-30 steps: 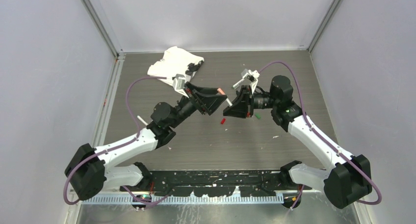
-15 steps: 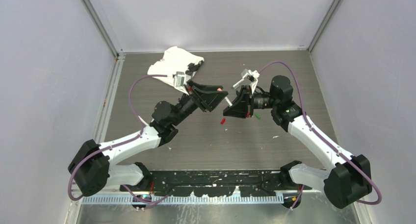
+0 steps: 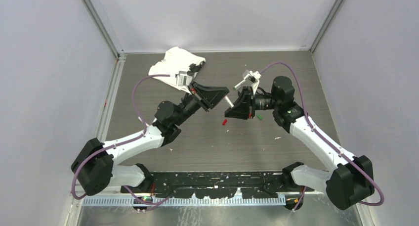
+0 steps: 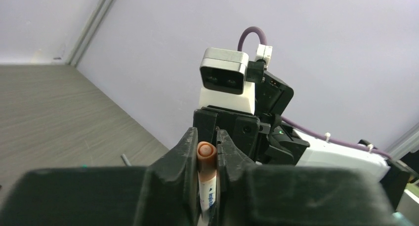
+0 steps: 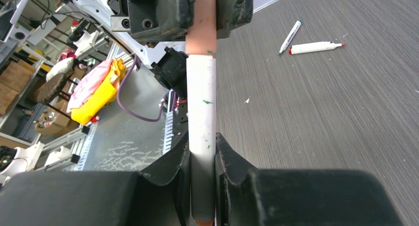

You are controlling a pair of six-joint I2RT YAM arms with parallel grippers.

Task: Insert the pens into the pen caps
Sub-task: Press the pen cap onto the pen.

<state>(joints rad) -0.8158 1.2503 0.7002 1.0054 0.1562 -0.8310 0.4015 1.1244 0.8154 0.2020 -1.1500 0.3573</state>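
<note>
Above the table's middle, my two grippers meet tip to tip. My right gripper [image 5: 202,142] [image 3: 234,105] is shut on the lower barrel of a white pen [image 5: 201,107], which points straight at the left gripper. A salmon pink pen cap [image 5: 201,23] [image 4: 205,156] sits over that pen's tip, and my left gripper [image 4: 206,137] [image 3: 221,93] is shut on the cap. Cap and white barrel [image 4: 208,196] run in one line between the left fingers [image 4: 185,152]. In the top view only a short white stretch of pen [image 3: 229,101] shows between the grippers.
Two more white pens [image 5: 316,47] [image 5: 290,36] lie on the wood-grain table beyond the grippers. A red cap [image 3: 224,121] and a green cap [image 3: 259,116] lie under the right gripper. A crumpled white cloth [image 3: 173,63] is at the back left. White flecks dot the table.
My left gripper has stayed beside the right gripper, and its jaws have narrowed onto the pink cap, which now sits on the pen's tip. The right arm has stayed still.
</note>
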